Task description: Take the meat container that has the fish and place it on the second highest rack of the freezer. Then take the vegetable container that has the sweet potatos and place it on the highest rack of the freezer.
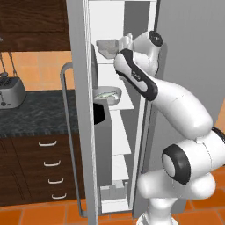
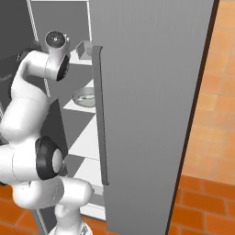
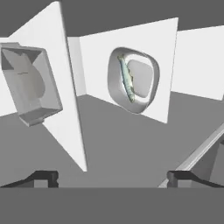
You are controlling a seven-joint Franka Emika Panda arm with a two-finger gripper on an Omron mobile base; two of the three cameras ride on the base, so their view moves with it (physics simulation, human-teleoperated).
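The freezer stands open. An oval grey container with the fish [image 1: 107, 94] [image 2: 85, 97] [image 3: 131, 81] rests on the second highest rack [image 1: 125, 104]. A square grey container [image 1: 107, 46] [image 2: 84, 48] [image 3: 30, 85] sits on the highest rack; its contents look pale grey and I cannot make out sweet potatoes. My gripper [image 1: 124, 42] [image 3: 111, 178] hovers just in front of the top rack, drawn back from both containers. It is open with nothing between its fingertips [image 3: 43, 177]. The hand view is rolled, so the racks look upright.
The open freezer door [image 1: 81, 110] with its long handle stands to the left of the arm. The other door [image 2: 151, 114] closes off the right side. Lower racks and a bottom bin [image 1: 112, 193] lie below. A toaster [image 1: 11, 92] sits on the dark counter at left.
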